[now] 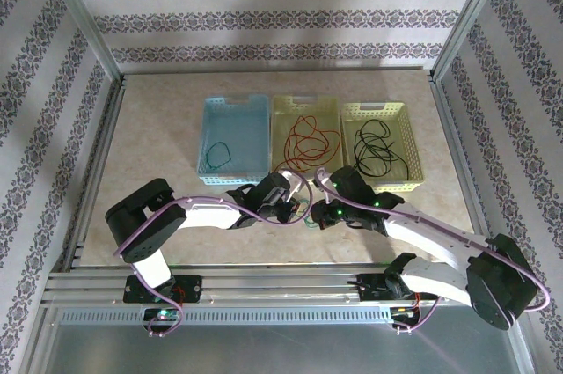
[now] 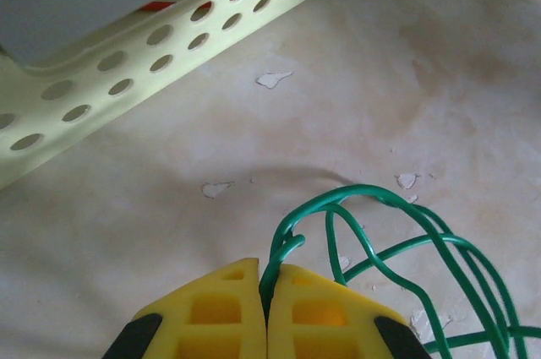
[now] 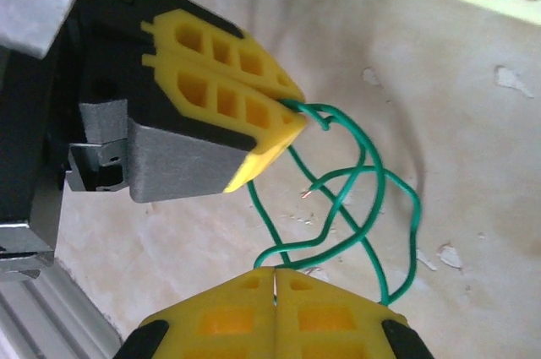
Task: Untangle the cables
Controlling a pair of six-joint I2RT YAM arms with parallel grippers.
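Just in front of the pale yellow perforated plastic basket [image 1: 305,103], the thin green tangled wire [image 2: 365,189] is pinched by the closed left fingers [image 2: 232,296] and the closed right fingers [image 3: 224,312], with its loops spanning sideways between them.

blue basket [image 1: 242,128] | middle yellow basket [image 1: 305,103] | right yellow basket [image 1: 376,108] | in a row | table [image 1: 149,128]: beige, chipped
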